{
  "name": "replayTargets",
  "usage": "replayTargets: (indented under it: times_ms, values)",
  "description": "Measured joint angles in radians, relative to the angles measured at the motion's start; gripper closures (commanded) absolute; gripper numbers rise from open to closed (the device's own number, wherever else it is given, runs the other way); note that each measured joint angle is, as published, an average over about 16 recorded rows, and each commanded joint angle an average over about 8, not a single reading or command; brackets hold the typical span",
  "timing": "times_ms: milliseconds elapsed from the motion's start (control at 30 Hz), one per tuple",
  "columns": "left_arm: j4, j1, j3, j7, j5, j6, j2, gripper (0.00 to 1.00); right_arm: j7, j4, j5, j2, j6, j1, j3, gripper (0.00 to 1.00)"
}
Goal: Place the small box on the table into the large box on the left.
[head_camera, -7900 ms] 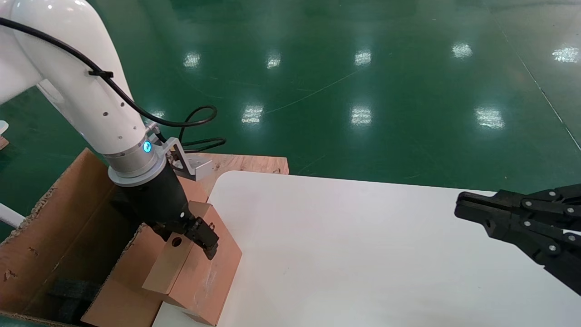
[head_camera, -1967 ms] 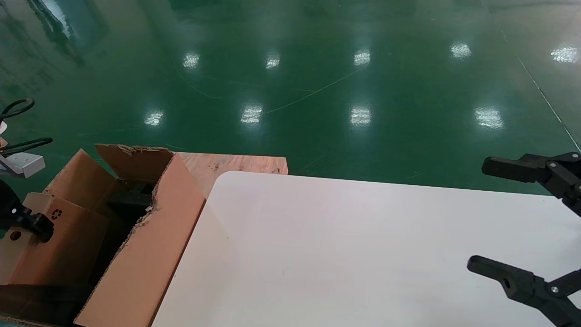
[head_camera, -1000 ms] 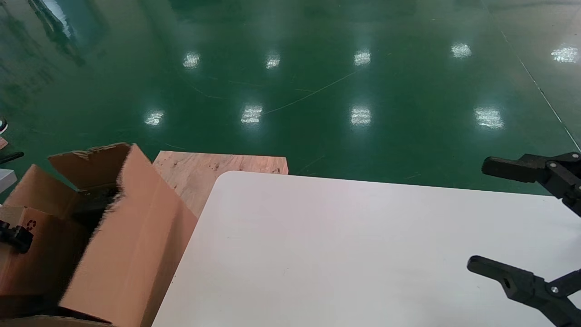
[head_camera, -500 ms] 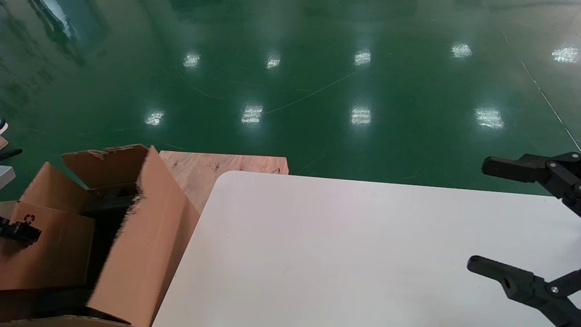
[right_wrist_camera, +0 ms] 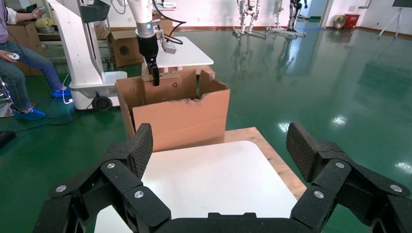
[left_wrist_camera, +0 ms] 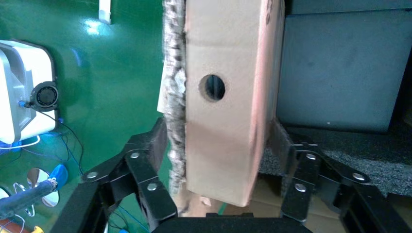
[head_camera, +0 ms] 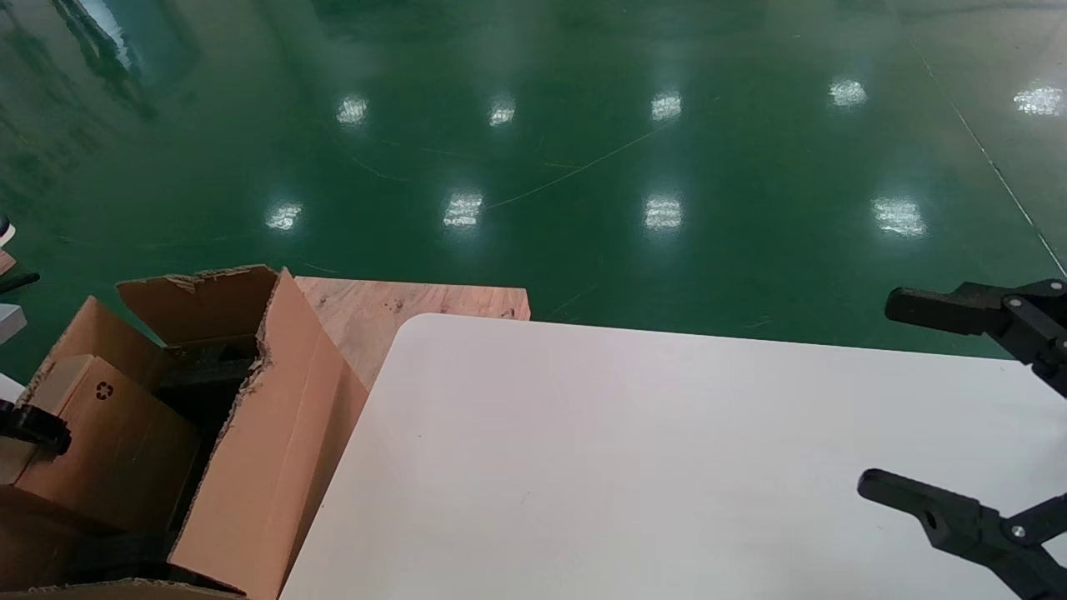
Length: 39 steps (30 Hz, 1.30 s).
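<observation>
Nearest you, your right pincer (head_camera: 942, 400) hovers over the right edge of the white worktop (head_camera: 633, 467), its fingers spread wide with nothing between them. To the left, off the worktop's edge, stands the large torn-edged carton (head_camera: 267, 467). Inside it, leaning against the far-left wall, stands the small brown box (head_camera: 108, 442). Your left pincer (left_wrist_camera: 216, 160) straddles the small box together with the carton's ragged wall edge; whether the pads press on it cannot be told. Beyond lies the glossy green floor (head_camera: 583, 150).
</observation>
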State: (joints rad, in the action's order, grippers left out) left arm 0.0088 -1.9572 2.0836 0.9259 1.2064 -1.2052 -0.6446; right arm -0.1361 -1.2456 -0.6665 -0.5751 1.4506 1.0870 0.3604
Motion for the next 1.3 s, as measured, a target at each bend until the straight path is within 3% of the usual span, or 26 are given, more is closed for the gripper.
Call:
replayTargets:
  times_ms: [433,800,1300]
  values:
    - [-0.006,-0.024,0.004,-0.015,0.005,0.011,-0.025,0.00,0.000,0.000,0.000,0.000,0.000,0.000,0.000,0.00]
    - [-0.060,-0.116,-0.002,-0.054,-0.001,0.020,-0.126,0.00,0.000,0.000,0.000,0.000,0.000,0.000,0.000,0.00]
    - [-0.375,-0.304,-0.046,-0.030,-0.057,-0.067,-0.259,0.00,0.000,0.000,0.000,0.000,0.000,0.000,0.000,0.00]
